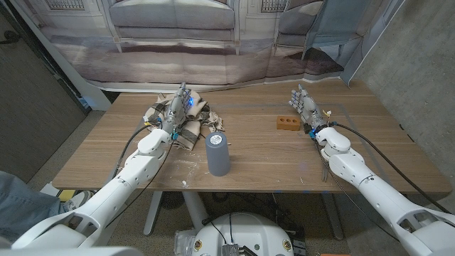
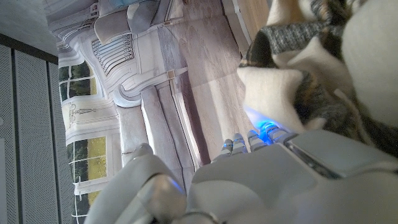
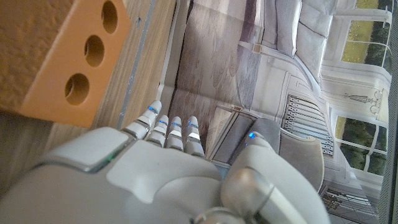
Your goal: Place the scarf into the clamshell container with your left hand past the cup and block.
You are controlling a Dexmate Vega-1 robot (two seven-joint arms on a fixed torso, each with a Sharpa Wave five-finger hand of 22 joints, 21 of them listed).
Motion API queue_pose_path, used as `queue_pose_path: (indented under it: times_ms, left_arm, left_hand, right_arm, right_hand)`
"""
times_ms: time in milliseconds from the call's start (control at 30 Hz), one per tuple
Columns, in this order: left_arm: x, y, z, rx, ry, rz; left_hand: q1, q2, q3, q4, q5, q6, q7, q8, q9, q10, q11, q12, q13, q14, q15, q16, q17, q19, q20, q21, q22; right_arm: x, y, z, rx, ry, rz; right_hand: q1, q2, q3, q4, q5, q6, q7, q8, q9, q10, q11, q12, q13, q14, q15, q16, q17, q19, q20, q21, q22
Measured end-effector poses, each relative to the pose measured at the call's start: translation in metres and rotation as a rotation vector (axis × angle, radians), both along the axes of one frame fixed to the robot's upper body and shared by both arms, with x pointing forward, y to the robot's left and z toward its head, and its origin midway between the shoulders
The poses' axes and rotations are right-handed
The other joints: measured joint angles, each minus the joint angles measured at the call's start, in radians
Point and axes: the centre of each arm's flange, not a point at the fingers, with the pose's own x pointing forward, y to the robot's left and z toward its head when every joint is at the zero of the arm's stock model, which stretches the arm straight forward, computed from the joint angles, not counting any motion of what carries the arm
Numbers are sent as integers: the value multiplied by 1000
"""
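From the head view, a wooden table stood in front of a printed backdrop of a pale sofa and panelled walls, with a grey concrete wall at the right. The left hand lay over the scarf, a crumpled beige and dark plaid heap at the table's far left; it was open and did not grip the cloth. A grey cup stood upright near the front middle, just beside the scarf's edge. A small orange block with holes lay right of centre, near the right hand, whose fingers were spread and held nothing.

In the left wrist view, the scarf sat bunched against the left hand's fingers, the backdrop behind.

In the right wrist view, the block lay on the table just beside the empty right hand.
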Motion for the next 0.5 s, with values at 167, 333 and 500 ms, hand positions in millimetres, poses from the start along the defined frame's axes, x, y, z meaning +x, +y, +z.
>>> queue_pose_path:
  times_ms: [167,333,500]
  left_arm:
    - [-2,-1,-1,3,8,0]
    - [-6,-1,2,8,-2,-4]
    - [-9,0,4,12,3,-4]
  left_hand:
    - [5,3,0,0,0,0,0,0,0,0,0,0,0,0,0,0,0,0,0,0,0]
    - [5,3,0,0,4,0,0,0,0,0,0,4,0,0,0,0,0,-5,5,0,0]
    - [9,7,0,0,4,0,0,4,0,2,-2,4,0,0,0,0,0,-5,5,0,0]
  right_arm:
    - [2,2,-1,3,6,5]
    - [2,2,-1,1,5,8]
    - [4,3,-3,3,10,9]
  right_hand:
    - [0,0,1,-1,0,4,4,0,0,1,1,0,0,6,5,0,0,0,0,0,0]
    - [0,0,1,-1,0,4,4,0,0,1,1,0,0,6,5,0,0,0,0,0,0]
    - [3,3,1,-1,0,4,4,0,0,2,0,0,0,5,5,0,1,7,7,0,0]
